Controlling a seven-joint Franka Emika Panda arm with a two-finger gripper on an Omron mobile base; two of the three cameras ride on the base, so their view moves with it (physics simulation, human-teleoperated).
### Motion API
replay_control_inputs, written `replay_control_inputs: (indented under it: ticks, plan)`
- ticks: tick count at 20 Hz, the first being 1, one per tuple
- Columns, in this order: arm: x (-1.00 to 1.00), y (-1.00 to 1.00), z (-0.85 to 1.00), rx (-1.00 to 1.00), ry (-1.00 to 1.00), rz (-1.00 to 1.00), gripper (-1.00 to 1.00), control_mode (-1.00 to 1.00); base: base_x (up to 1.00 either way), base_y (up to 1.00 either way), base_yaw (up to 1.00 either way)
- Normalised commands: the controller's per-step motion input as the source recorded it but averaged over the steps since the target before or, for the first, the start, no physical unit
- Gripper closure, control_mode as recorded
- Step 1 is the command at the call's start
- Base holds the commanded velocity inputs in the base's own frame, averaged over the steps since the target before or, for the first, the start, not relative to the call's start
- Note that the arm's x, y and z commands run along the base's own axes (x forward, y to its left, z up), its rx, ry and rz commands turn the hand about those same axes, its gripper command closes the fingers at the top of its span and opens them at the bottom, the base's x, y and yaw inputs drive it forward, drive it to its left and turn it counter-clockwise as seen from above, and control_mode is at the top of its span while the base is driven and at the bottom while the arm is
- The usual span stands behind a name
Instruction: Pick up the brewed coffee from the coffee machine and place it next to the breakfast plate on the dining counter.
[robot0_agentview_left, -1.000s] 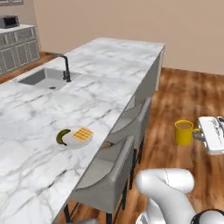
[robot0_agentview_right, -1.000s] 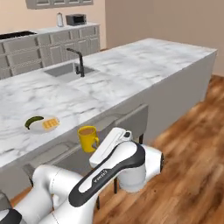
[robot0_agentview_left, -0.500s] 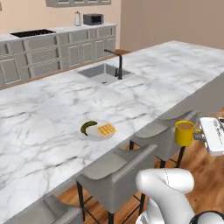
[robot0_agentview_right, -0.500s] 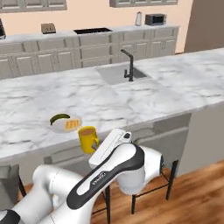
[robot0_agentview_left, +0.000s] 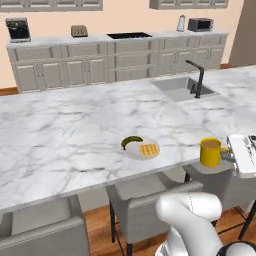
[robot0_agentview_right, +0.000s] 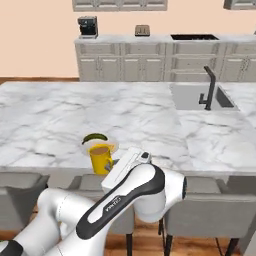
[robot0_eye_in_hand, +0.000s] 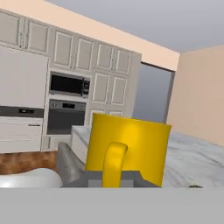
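1. White grey-veined marble dining counter (robot0_agentview_left: 75, 135) carries the small round pale breakfast plate (robot0_agentview_left: 141, 148).
2. Two-finger gripper (robot0_agentview_left: 227, 154) clenches the small bright yellow mug (robot0_agentview_left: 210, 151) by its handle, upright, at the plate's three o'clock, over the counter edge.

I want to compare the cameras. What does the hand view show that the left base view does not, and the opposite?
Hand view alone: a wall oven with a microwave above it, and the mug's handle up close. Left base view alone: the breakfast plate, the faucet, the coffee machine. Both: the yellow mug, held just short of the dining counter.
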Motion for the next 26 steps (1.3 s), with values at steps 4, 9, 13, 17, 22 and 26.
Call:
replay_control_inputs:
  ticks: [4,9,13,17,22,26]
  plan:
    - [0.00,0.00,0.00,0.00,0.00,0.00,1.00,1.00,0.91,-0.68,0.55]
    - [0.00,0.00,0.00,0.00,0.00,0.00,1.00,1.00,0.64,-0.87,0.44]
    - [0.00,0.00,0.00,0.00,0.00,0.00,1.00,1.00,0.43,-0.91,0.32]
    - [0.00,0.00,0.00,0.00,0.00,0.00,1.00,1.00,0.42,-0.79,0.17]
    - [0.50,-0.54,0.00,0.00,0.00,-0.04,1.00,-1.00,0.00,0.00,0.00]
    - [0.58,-0.56,0.00,0.00,0.00,-0.14,1.00,-1.00,0.00,0.00,0.00]
